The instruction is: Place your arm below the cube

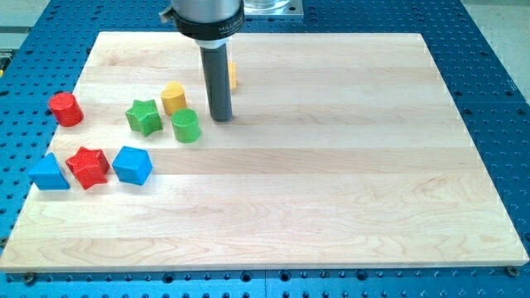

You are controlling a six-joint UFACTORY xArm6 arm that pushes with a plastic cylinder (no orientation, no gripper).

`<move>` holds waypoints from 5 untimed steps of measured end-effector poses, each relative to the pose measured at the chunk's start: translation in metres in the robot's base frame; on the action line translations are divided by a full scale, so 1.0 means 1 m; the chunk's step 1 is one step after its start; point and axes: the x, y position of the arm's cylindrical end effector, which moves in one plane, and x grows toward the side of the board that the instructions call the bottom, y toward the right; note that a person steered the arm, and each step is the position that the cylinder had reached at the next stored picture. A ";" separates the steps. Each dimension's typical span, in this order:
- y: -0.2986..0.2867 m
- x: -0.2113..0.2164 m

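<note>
A single view is given, taken from above and in front of the worktop [331, 207], looking down at a slant toward its far edge. The whole wooden board is framed, with blue perforated base [497, 99] seen around it. The arm's mount [207, 16] is cut off at the view's top.

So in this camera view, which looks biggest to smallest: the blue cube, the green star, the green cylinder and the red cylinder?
1. blue cube, clearly largest, though it also sits nearest the view's bottom, which may flatter it.
2. green star.
3. green cylinder and red cylinder look about alike; I won't rank them.
</note>
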 end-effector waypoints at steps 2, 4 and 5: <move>0.017 0.045; -0.035 0.135; -0.086 0.165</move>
